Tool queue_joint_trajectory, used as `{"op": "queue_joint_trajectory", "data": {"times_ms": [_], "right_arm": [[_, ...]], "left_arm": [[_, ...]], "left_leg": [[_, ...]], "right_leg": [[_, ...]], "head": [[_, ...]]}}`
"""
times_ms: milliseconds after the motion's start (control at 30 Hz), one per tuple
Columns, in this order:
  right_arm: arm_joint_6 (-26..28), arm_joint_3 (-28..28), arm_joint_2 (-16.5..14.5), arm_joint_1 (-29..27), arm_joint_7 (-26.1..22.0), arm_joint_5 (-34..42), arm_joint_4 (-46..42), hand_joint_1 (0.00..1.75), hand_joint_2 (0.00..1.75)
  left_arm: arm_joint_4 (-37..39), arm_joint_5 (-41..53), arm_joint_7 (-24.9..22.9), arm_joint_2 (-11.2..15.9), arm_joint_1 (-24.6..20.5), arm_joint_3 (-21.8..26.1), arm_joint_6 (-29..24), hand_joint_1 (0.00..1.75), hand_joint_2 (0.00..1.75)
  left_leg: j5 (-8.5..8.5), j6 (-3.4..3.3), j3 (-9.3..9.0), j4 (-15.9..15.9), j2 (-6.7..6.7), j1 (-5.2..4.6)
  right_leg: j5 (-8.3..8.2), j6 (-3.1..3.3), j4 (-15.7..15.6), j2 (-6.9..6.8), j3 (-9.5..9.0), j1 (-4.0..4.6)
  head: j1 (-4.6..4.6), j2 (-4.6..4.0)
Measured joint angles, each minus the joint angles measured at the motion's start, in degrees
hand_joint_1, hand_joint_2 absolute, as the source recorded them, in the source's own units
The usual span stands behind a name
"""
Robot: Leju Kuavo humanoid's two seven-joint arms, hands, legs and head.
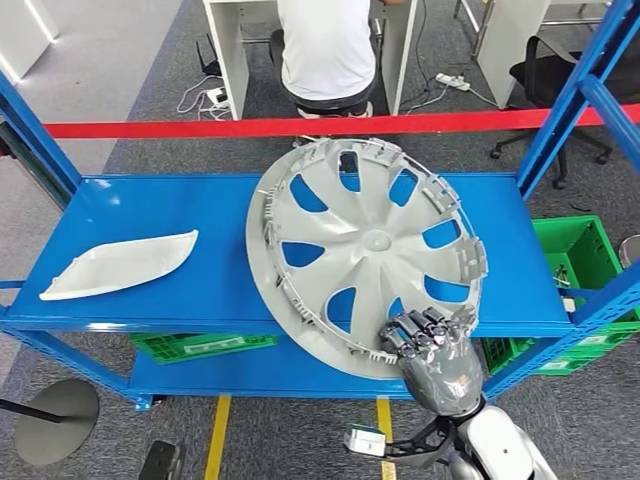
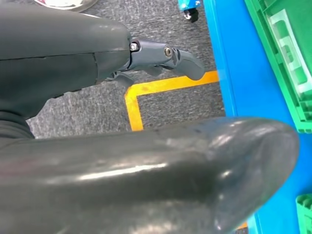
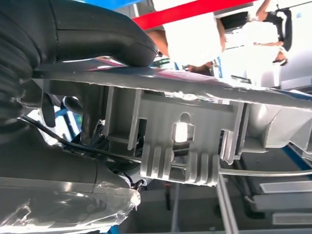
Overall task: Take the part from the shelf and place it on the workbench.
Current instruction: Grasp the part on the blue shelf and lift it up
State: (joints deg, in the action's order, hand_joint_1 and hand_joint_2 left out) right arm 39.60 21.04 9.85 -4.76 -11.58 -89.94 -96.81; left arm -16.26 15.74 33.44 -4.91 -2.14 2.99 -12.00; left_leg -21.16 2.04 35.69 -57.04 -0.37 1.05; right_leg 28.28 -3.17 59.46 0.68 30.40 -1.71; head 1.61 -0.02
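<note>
From the head view, the big grey wheel cover is held up off the blue shelf, inside face up, with its near edge sticking out over the front of the shelf. The right hand has its fingers curled over that near rim, so it is holding the part there. A long white trim piece lies well apart on the shelf, and a person in a white shirt sits behind a red bar. The cover looks like thin plastic — light, wide and a bit bendy, I think — so it may flop or swing if held by one edge. The little clips round the rim could snap. In the left wrist view, the left hand hangs by the floor with a yellow line; its fingers look straight and hold nothing. In the right wrist view, the rim and its clips sit right between the thumb and fingers — a firm place to hold, better than the thin spokes.
</note>
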Motion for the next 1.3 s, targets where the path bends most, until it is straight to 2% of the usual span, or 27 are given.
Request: {"op": "queue_joint_trajectory", "data": {"times_ms": [67,167,200,233,267,300,367,433,500,533,600,667,700,733,767,833,900,933,1000,1033,1067,1100,1167,1200,1233,1267,1300], "right_arm": [[0.0,-0.33,-0.25,-0.19,-0.07,0.0,-0.04,1.75,1.75],[0.0,-0.76,-0.64,-0.3,-0.1,0.0,-0.14,1.75,1.75],[0.0,-0.83,-0.71,-0.36,-0.1,0.0,-0.15,1.75,1.75],[0.0,-0.88,-0.75,-0.4,-0.1,0.0,-0.14,1.75,1.75],[0.0,-0.9,-0.79,-0.43,-0.09,0.0,-0.14,1.75,1.75],[0.0,-0.91,-0.85,-0.44,-0.01,0.0,-0.14,1.75,1.75],[0.0,-0.91,-1.01,-0.47,0.35,0.0,-0.14,1.75,1.75],[0.0,-0.91,-1.17,-0.49,0.76,0.0,-0.13,1.75,1.75],[0.0,-0.9,-1.27,-0.51,1.06,0.0,-0.13,1.75,1.75],[0.0,-0.89,-1.3,-0.53,1.2,0.0,-0.12,1.75,1.75],[0.0,-0.84,-1.31,-0.57,1.62,-0.01,-0.09,1.75,1.75],[0.0,-0.75,-1.31,-0.59,2.22,-0.02,0.07,1.75,1.75],[0.0,-0.71,-1.31,-0.6,2.55,-0.02,0.17,1.75,1.75],[0.0,-0.67,-1.3,-0.6,2.86,-0.02,0.27,1.75,1.75],[0.0,-0.63,-1.3,-0.61,3.11,-0.02,0.32,1.75,1.75],[0.0,-0.58,-1.29,-0.55,3.49,-0.02,0.35,1.75,1.75],[0.0,-0.52,-1.29,-0.48,3.68,-0.01,0.33,1.75,1.75],[0.0,-0.49,-1.29,-0.45,3.74,-0.01,0.33,1.75,1.75],[0.0,-0.45,-1.28,-0.5,3.85,0.0,0.35,1.75,1.75],[0.0,-0.45,-1.28,-0.47,3.9,0.0,0.37,1.75,1.75],[0.0,-0.45,-1.28,-0.46,3.93,0.0,0.37,1.75,1.75],[0.0,-0.45,-1.28,-0.46,3.94,0.0,0.37,1.75,1.75],[0.0,-0.47,-1.28,-0.49,3.98,0.0,0.38,1.75,1.75],[0.0,-0.46,-1.28,-0.52,3.98,0.0,0.41,1.75,1.75],[0.0,-0.46,-1.28,-0.54,3.95,0.0,0.45,1.75,1.75],[0.0,-0.46,-1.28,-0.55,3.91,0.0,0.51,1.75,1.75],[-0.01,-0.45,-1.28,-0.54,3.85,0.0,0.56,1.75,1.75]], "left_arm": [[0.0,0.1,0.0,0.03,0.03,0.0,-0.02,0.0,0.0],[0.0,0.27,0.0,-0.04,0.02,-0.02,-0.02,0.0,0.0],[0.0,0.3,0.0,-0.06,0.02,-0.02,-0.02,0.0,0.0],[0.0,0.3,0.0,-0.06,0.02,-0.02,-0.02,0.0,0.0],[0.0,0.3,0.0,-0.05,0.0,-0.02,-0.02,0.0,0.0],[0.0,0.3,0.0,-0.04,-0.06,-0.02,-0.02,0.0,0.0],[-0.01,0.31,0.01,-0.03,-0.32,-0.02,-0.03,0.0,0.0],[-0.02,0.31,0.04,-0.04,-0.54,-0.02,-0.09,0.0,0.0],[-0.01,0.31,0.07,-0.1,-0.52,-0.02,-0.18,0.0,0.0],[-0.01,0.3,0.07,-0.09,-0.51,-0.01,-0.21,0.0,0.0],[0.0,0.3,0.09,-0.1,-0.57,0.01,-0.22,0.0,0.0],[0.0,0.34,0.13,-0.12,-0.55,0.02,-0.22,0.0,0.0],[0.0,0.37,0.13,-0.14,-0.52,0.02,-0.22,0.0,0.0],[0.0,0.38,0.13,-0.14,-0.5,0.02,-0.21,0.0,0.0],[0.0,0.39,0.13,-0.14,-0.5,0.02,-0.21,0.0,0.0],[-0.01,0.39,0.14,-0.14,-0.5,0.02,-0.21,0.0,0.0],[-0.01,0.39,0.19,-0.12,-0.49,0.03,-0.22,0.0,0.0],[-0.01,0.39,0.23,-0.11,-0.49,0.03,-0.22,0.0,0.0],[0.0,0.39,0.3,-0.07,-0.4,0.05,-0.23,0.0,0.0],[0.0,0.39,0.32,-0.04,-0.33,0.07,-0.23,0.0,0.0],[0.0,0.39,0.32,-0.02,-0.23,0.09,-0.24,0.0,0.0],[0.0,0.39,0.33,0.0,-0.17,0.1,-0.24,0.0,0.0],[0.0,0.42,0.33,-0.03,-0.16,0.11,-0.22,0.0,0.0],[0.0,0.43,0.33,-0.05,-0.17,0.11,-0.22,0.0,0.0],[0.0,0.43,0.33,-0.05,-0.18,0.13,-0.21,0.0,0.0],[0.0,0.42,0.33,-0.04,-0.18,0.14,-0.21,0.0,0.0],[0.0,0.41,0.33,-0.02,-0.2,0.16,-0.21,0.0,0.0]], "left_leg": [[-2.46,0.43,1.3,-2.41,0.1,0.09],[-9.68,0.59,5.1,-13.42,0.16,0.0],[-10.73,0.5,5.65,-16.2,0.16,-0.04],[-10.59,0.3,5.27,-17.06,0.16,-0.11],[-9.46,0.01,3.77,-15.66,0.16,-0.22],[-8.02,-0.39,1.27,-12.38,0.16,-0.38],[-6.83,-1.15,-4.37,-4.18,0.17,-0.81],[-7.16,-1.47,-6.81,0.12,0.14,-1.17],[-6.39,-1.84,-6.34,0.72,0.18,-1.18],[-5.79,-2.19,-5.93,0.87,0.26,-1.11],[-4.45,-2.79,-4.77,1.15,0.38,-0.91],[-3.23,-3.03,-3.27,1.11,0.39,-0.96],[-2.63,-3.01,-2.5,1.07,0.39,-0.98],[-2.03,-2.96,-1.73,1.03,0.4,-0.99],[-1.45,-2.87,-0.98,1.0,0.4,-0.99],[-0.33,-2.52,0.22,0.89,0.35,-0.99],[0.73,-1.94,0.88,0.77,0.27,-1.08],[1.27,-1.61,1.0,0.79,0.26,-1.08],[2.27,-0.89,1.21,1.06,0.23,-0.99],[1.95,-0.53,1.51,0.89,0.22,-0.91],[0.57,-0.19,2.0,-0.01,0.21,-0.88],[-1.8,0.1,2.75,-2.02,0.21,-0.82],[-7.79,0.59,4.74,-9.34,0.21,-0.74],[-9.52,0.72,5.42,-12.95,0.22,-0.7],[-9.95,0.77,5.41,-15.23,0.22,-0.69],[-9.16,0.73,4.45,-15.44,0.22,-0.7],[-7.68,0.6,2.42,-13.46,0.22,-0.7]], "right_leg": [[-0.86,1.35,-0.01,-0.16,1.06,0.03],[-2.37,2.52,-0.03,-0.35,3.16,0.4],[-2.89,2.63,-0.02,-0.38,3.88,0.59],[-3.41,2.66,-0.02,-0.39,4.57,0.77],[-3.93,2.62,-0.01,-0.38,5.21,0.91],[-4.42,2.52,-0.01,-0.36,5.74,1.02],[-5.32,2.1,0.02,-0.35,6.52,1.21],[-6.23,1.5,-0.13,-0.49,6.79,1.26],[-7.08,0.82,-0.48,-0.57,6.98,1.14],[-6.58,0.52,-0.21,-0.56,7.41,1.09],[-2.57,0.03,3.47,-0.53,8.93,1.03],[2.77,-0.33,10.76,-0.53,10.71,1.04],[4.01,-0.44,13.81,-0.52,11.04,1.05],[4.02,-0.5,15.28,-0.52,10.61,1.07],[2.94,-0.48,14.67,-0.53,9.13,1.07],[0.72,-0.27,7.77,-0.53,3.49,1.06],[1.05,0.14,0.28,-0.41,-1.59,1.23],[1.67,0.43,-1.52,-0.32,-2.45,1.38],[1.15,1.34,-1.93,-0.22,-1.89,1.52],[0.69,1.87,-2.01,-0.27,-1.48,1.46],[0.04,2.41,-2.09,-0.33,-1.03,1.35],[-0.7,2.8,-2.17,-0.4,-0.44,1.23],[-2.15,3.11,-2.06,-0.45,1.19,1.26],[-2.84,3.1,-1.98,-0.46,2.14,1.29],[-3.48,3.03,-1.89,-0.47,3.06,1.31],[-4.07,2.91,-1.79,-0.48,3.93,1.33],[-4.63,2.77,-1.69,-0.49,4.75,1.33]], "head": [[-0.09,0.0],[-0.14,0.0],[-0.14,0.0],[-0.13,0.0],[-0.13,0.0],[-0.13,0.0],[-0.09,0.0],[-0.09,0.0],[-0.14,0.0],[-0.1,0.0],[0.06,0.0],[0.14,0.0],[0.13,0.0],[0.13,0.0],[0.14,0.0],[0.14,0.0],[0.07,0.0],[0.13,0.0],[0.28,0.0],[0.35,0.0],[0.25,0.0],[0.12,0.0],[-0.06,0.0],[-0.07,0.0],[-0.08,0.0],[-0.08,0.0],[-0.08,0.0]]}}
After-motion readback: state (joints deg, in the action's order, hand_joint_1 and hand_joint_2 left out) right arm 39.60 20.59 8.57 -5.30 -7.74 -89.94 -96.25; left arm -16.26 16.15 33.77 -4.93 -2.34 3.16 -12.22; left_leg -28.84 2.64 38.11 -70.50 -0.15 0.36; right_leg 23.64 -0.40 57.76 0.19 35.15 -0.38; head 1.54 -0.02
